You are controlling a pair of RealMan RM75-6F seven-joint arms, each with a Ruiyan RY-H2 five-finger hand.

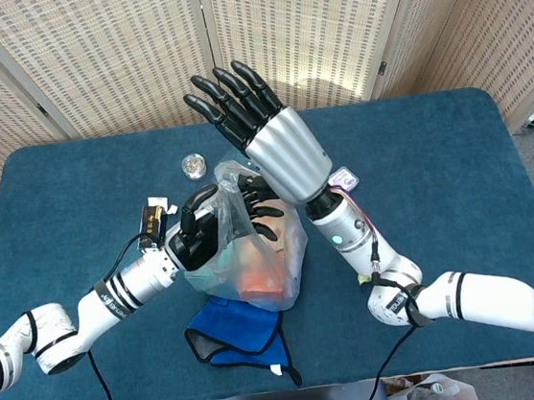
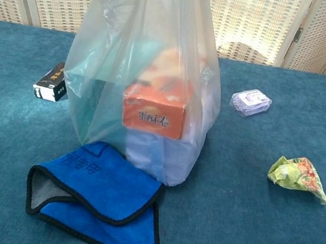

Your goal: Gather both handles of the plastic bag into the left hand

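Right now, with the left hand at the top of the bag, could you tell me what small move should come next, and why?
Probably close the left hand firmly around the bunched top of the plastic bag. Its fingers are already at the gathered plastic, while the right hand is raised above with fingers spread, holding nothing.

Left hand (image 1: 203, 231) curled closed; right hand (image 1: 257, 129) raised, fingers spread.

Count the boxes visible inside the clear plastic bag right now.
1 for sure: an orange cardboard box at the front of the clear plastic bag. Teal and pale blue shapes beside and below it may be further boxes; too blurred to tell.
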